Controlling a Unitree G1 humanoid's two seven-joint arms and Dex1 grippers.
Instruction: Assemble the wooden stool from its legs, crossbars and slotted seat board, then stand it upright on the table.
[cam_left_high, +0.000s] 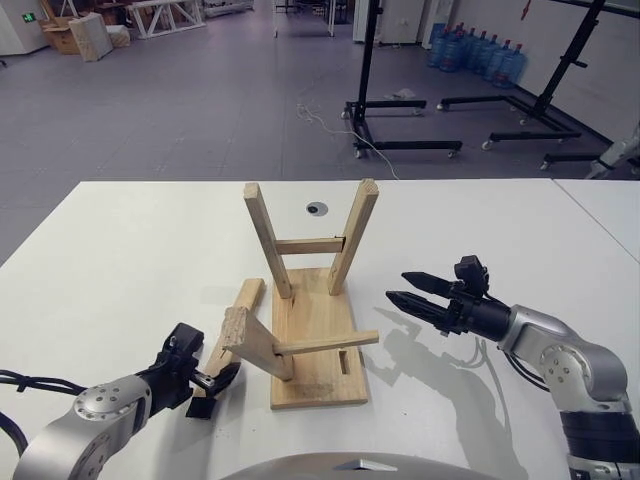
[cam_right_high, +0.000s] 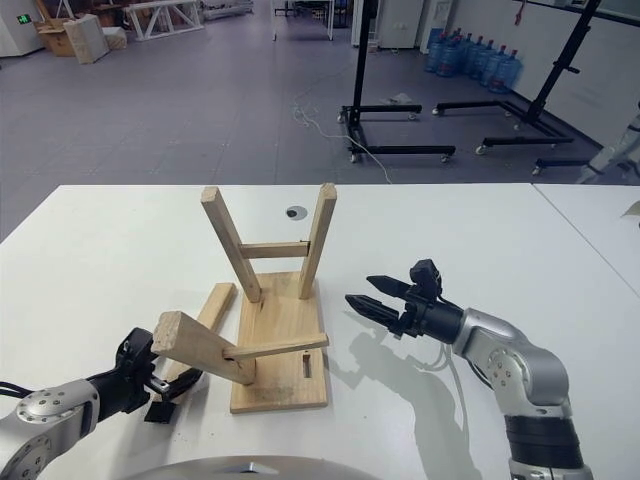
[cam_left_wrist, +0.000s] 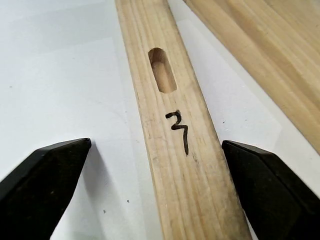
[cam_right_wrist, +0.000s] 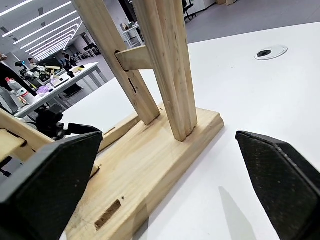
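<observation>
The seat board (cam_left_high: 312, 322) lies flat on the table (cam_left_high: 130, 250), underside up. At its far end two legs (cam_left_high: 266, 240) stand in their slots, tied by a crossbar (cam_left_high: 308, 245). At its near left corner a third leg (cam_left_high: 252, 343) leans out to the left; I cannot tell whether its foot is fully seated. The second crossbar (cam_left_high: 330, 346) runs from that leg across the board with its free end in the air. An empty slot (cam_left_high: 343, 362) shows at the board's near right corner.

So I judge half the frame is done and the fourth leg is the step in hand. That loose leg (cam_left_wrist: 175, 130) lies flat on the table just left of the board, its mortise facing up. My left gripper (cam_left_wrist: 156, 144) straddles it, fingers spread wide with one on each side, the right-hand one against the wood's edge. My right gripper (cam_left_high: 396, 286) hovers just right of the board, fingers parted and holding nothing.

Next I would close the left fingers squarely on the leg's sides and lift it. Then it goes across to the empty slot, with its mortise turned to meet the crossbar's free end
</observation>
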